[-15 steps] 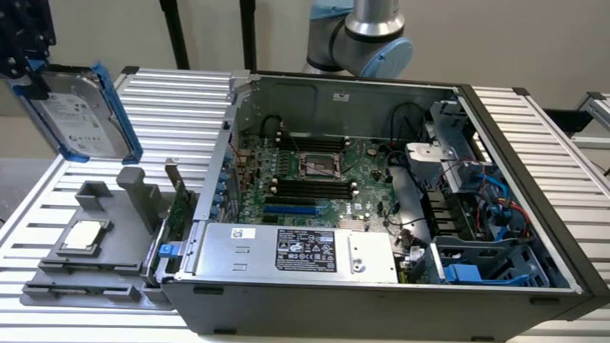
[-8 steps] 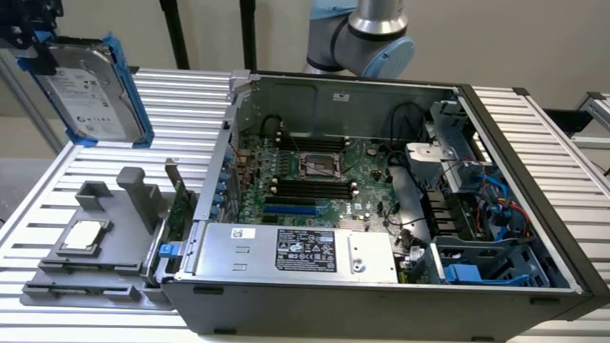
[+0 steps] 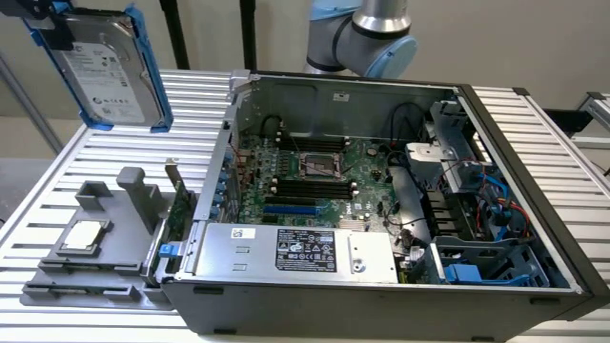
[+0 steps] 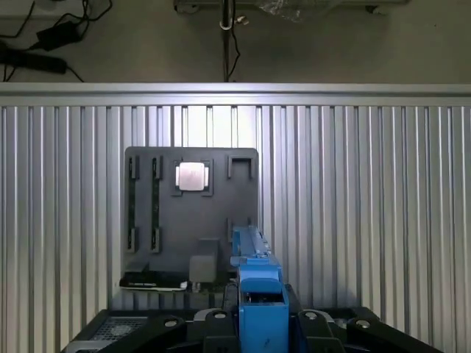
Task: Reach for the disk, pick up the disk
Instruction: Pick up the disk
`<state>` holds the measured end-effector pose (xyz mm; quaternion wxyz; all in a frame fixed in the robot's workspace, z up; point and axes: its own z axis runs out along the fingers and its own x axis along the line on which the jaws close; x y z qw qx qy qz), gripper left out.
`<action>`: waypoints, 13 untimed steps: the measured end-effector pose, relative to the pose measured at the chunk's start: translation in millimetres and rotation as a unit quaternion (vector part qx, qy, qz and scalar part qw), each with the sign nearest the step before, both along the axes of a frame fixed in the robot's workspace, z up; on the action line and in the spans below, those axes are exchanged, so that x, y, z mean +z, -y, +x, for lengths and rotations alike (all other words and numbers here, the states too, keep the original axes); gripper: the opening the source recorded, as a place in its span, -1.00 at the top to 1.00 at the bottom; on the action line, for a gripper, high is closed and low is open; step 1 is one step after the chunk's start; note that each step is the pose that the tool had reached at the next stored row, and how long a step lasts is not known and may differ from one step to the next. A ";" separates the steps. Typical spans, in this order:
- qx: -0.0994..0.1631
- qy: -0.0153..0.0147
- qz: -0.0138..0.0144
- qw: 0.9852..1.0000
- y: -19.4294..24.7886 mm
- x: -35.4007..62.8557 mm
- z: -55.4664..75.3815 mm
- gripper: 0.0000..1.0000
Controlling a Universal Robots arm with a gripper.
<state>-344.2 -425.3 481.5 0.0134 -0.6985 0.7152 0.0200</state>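
Blue-railed disk [image 3: 110, 71] aloft, gripper [image 3: 56, 28] mostly cut off

Open computer case [image 3: 381, 309] on slatted table [image 3: 105, 150] — grey fixture [image 3: 133, 196] beside it holds a CPU chip [image 3: 84, 237]

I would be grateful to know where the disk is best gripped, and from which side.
Probably at its upper end, from above: the disk hangs upright off the table, thin and flat, so fingers can pinch its two broad faces beside a blue rail. The gripper holds it there.
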 end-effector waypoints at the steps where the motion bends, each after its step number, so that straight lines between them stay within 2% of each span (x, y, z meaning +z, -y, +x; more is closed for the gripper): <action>1: 0.000 0.000 0.000 1.000 0.7 3.9 4.5 0.35; 5: 0.000 -0.001 0.001 1.000 3.4 16.3 23.0 0.35; 13: 0.000 -0.005 0.006 1.000 6.8 27.6 59.4 0.35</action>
